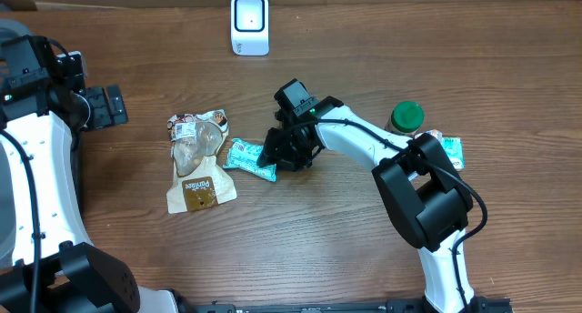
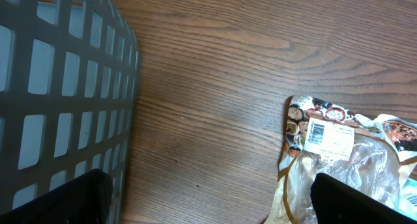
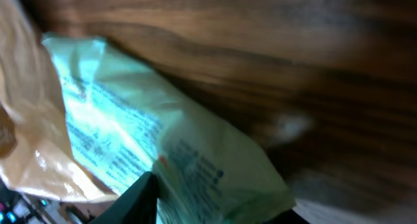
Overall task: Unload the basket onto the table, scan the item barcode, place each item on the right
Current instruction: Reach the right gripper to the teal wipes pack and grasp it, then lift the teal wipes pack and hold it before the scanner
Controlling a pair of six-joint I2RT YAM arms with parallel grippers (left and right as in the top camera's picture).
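A teal snack packet [image 1: 247,158] lies on the wooden table at the centre, its right end between the fingers of my right gripper [image 1: 284,154]. In the right wrist view the packet [image 3: 195,152] fills the gap of the right gripper [image 3: 212,208], which is closing on it; the picture is blurred. A white barcode scanner [image 1: 249,24] stands at the table's back edge. My left gripper [image 1: 105,106] hangs at the far left, and the left wrist view shows the left gripper [image 2: 208,204] open and holding nothing.
A clear and tan snack bag [image 1: 198,158] lies just left of the teal packet, its label showing [image 2: 322,134]. A green-lidded jar [image 1: 406,117] and another teal packet [image 1: 450,151] sit at the right. A grey mesh basket [image 2: 58,87] stands beside the left gripper.
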